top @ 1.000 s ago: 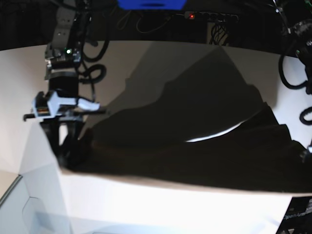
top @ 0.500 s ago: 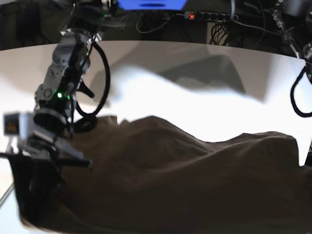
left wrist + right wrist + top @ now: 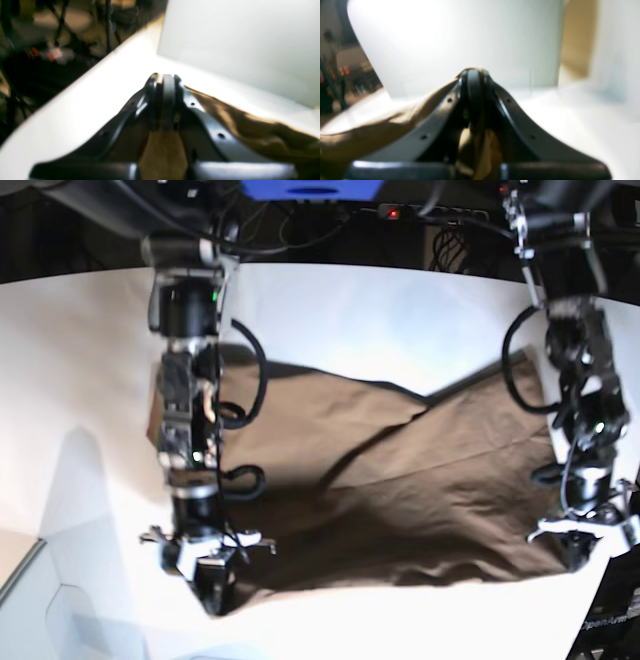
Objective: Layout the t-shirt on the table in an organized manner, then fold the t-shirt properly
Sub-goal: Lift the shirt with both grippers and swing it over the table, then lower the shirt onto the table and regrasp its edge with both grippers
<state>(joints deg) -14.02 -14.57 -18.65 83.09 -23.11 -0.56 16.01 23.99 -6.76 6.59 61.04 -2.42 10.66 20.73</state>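
The brown t-shirt (image 3: 400, 490) is spread and wrinkled over the white table (image 3: 400, 310), with a diagonal fold running through its middle. At the near corner on the base view's left, my right gripper (image 3: 215, 588) is shut on the cloth. The right wrist view shows its jaws (image 3: 473, 75) closed, with the t-shirt (image 3: 382, 130) bunched between them and trailing off to the left. My left gripper (image 3: 580, 552) is shut on the near corner at the base view's right. In the left wrist view the fingertips (image 3: 165, 80) pinch the t-shirt (image 3: 262, 132) well above the table (image 3: 87, 100).
A power strip with a red light (image 3: 430, 213) and cables run behind the table's far edge. A blue object (image 3: 310, 188) sits at the top centre. The table's near-left edge drops to the floor (image 3: 25, 610). Dark stands (image 3: 50, 37) are beyond the table edge.
The t-shirt was lifted and billowing close to the camera; now it is lower, its near edge still held up off the table. Both arms swung toward the near edge, still gripping its corners.
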